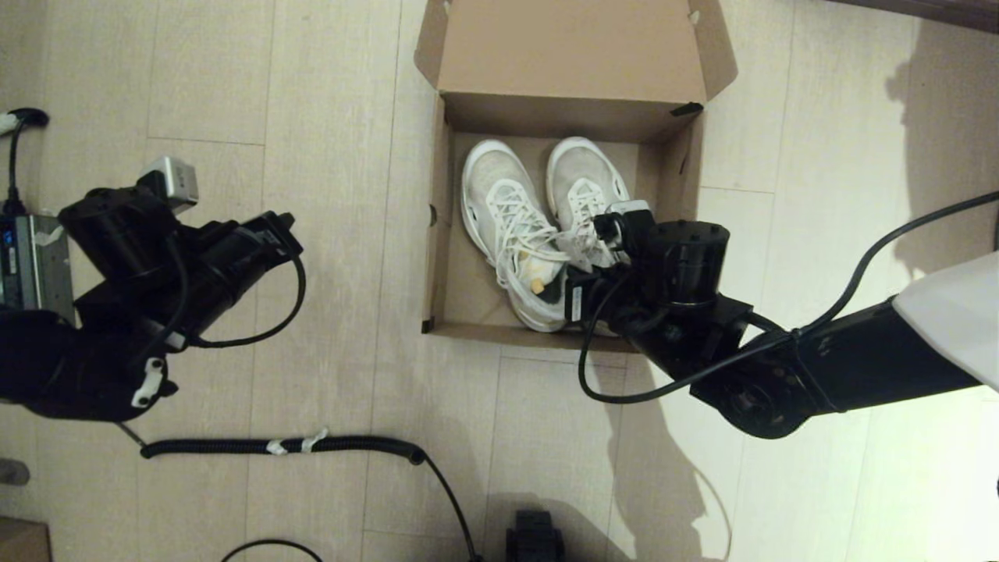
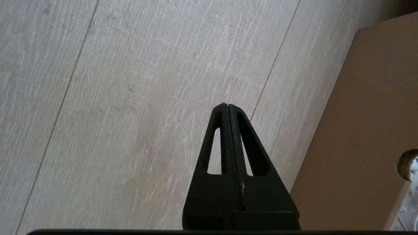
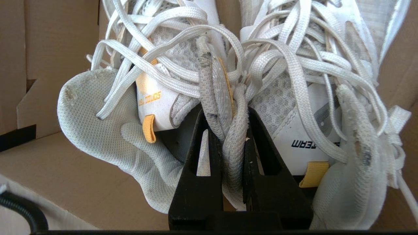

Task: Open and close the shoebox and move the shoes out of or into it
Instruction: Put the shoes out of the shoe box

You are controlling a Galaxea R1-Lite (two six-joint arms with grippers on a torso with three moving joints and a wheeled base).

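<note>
**Right hand grips both shoes inside the open box**

Floor (image 1: pixel 234 70): pale wood-look planks. A black coiled cable (image 1: pixel 281 446) lies across them near the robot's base.

Shoebox (image 1: pixel 437 234): plain brown cardboard, sitting on the floor straight ahead of the robot. Lid folded back on the far side, inside face showing, black tape at one lid corner. The left wrist view catches its outer wall (image 2: pixel 365 124) with a small round hole.

Shoes (image 1: pixel 507 218): white pair, side by side inside the box, toes toward the lid, heels toward the robot. Laces loose and tangled. Small yellow tags show at the tongues (image 3: pixel 149 128).

Right hand (image 1: pixel 581 265): reaches into the box from the near right, over the heel ends. In its wrist view the right hand (image 3: pixel 233 143) is clamped nearly closed on the two inner collars of the shoes, pinched together between the black fingers (image 3: pixel 261 153).

Left hand (image 2: pixel 227 107): well left of the box, above bare floor, fingers pressed fully together, holding nothing.
</note>
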